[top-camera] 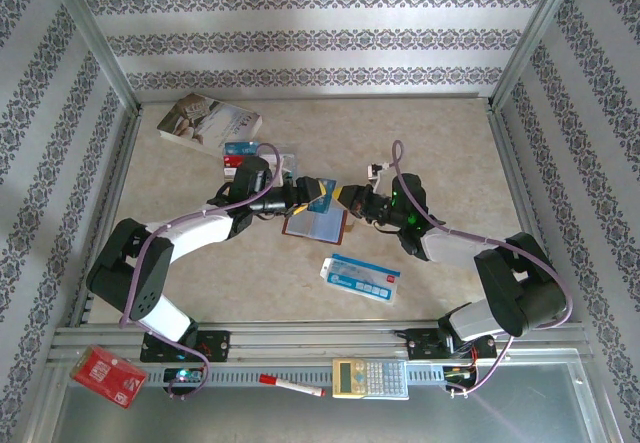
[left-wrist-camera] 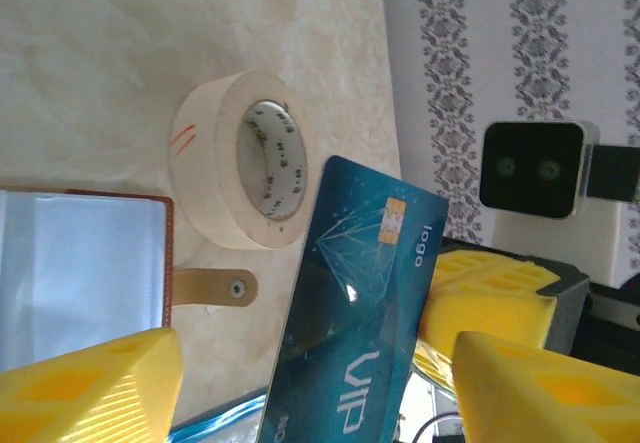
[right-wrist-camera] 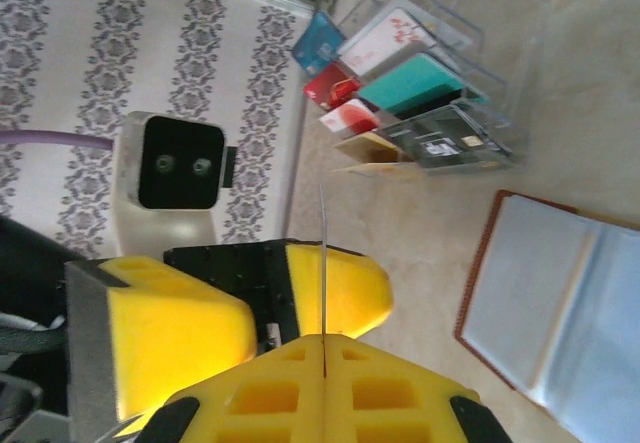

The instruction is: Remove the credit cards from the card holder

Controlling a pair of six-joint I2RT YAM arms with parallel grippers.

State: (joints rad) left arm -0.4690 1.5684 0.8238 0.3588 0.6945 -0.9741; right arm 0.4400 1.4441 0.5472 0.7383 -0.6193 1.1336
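The card holder [top-camera: 316, 226] lies open on the table, its reddish-brown cover edging grey-blue plastic sleeves [right-wrist-camera: 560, 308]; its snap tab [left-wrist-camera: 212, 287] sticks out to the side. A blue-teal credit card [left-wrist-camera: 362, 293] printed "VIP" hangs above it. My right gripper [right-wrist-camera: 324, 348] is shut on that card, which shows edge-on between its yellow pads. My left gripper [left-wrist-camera: 315, 363] stands open around the same card, with a gap on both sides. The two grippers [top-camera: 305, 195] [top-camera: 352, 201] meet over the holder. Several more credit cards stand in a clear rack [right-wrist-camera: 415, 88].
A roll of beige tape [left-wrist-camera: 240, 158] lies beyond the holder. A blue-and-white packet [top-camera: 360, 277] sits near the front. A paperback book [top-camera: 208, 121] is at the back left. On the front rail lie a red packet [top-camera: 108, 376], a marker [top-camera: 292, 386] and a calculator [top-camera: 370, 377].
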